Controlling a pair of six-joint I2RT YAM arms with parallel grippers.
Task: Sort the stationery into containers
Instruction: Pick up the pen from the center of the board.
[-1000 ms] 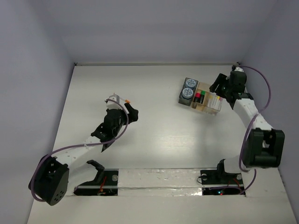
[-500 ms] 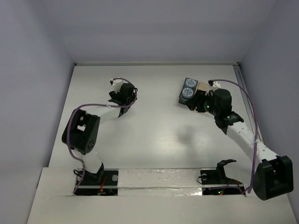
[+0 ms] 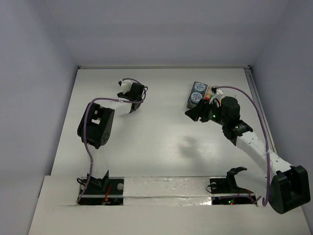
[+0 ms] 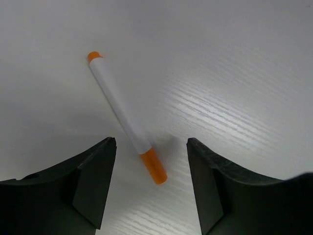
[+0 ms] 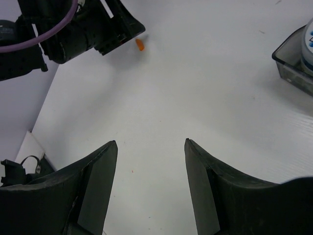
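Observation:
A thin white pen (image 4: 120, 107) with orange ends lies flat on the table. My left gripper (image 4: 150, 147) is open just above it, and the pen's near orange end (image 4: 154, 167) lies between the jaws, touching neither. In the top view my left gripper (image 3: 133, 103) is at the back left and hides the pen. The clear tray (image 3: 209, 90) stands at the back right, with two blue-grey canisters (image 3: 197, 93) in its dark section. My right gripper (image 3: 193, 113) is open and empty, just in front and left of the tray. It hangs over bare table in the right wrist view (image 5: 150, 143).
The right wrist view shows the left arm (image 5: 73, 29) at its top left, an orange pen tip (image 5: 140, 45) beside it, and the tray's dark corner (image 5: 293, 61) at the right edge. The right arm covers part of the tray from above. Walls enclose the table.
My left gripper has moved to the back left, over the pen. My right gripper has swung from the right side of the tray to its front left, pointing toward the table's middle.

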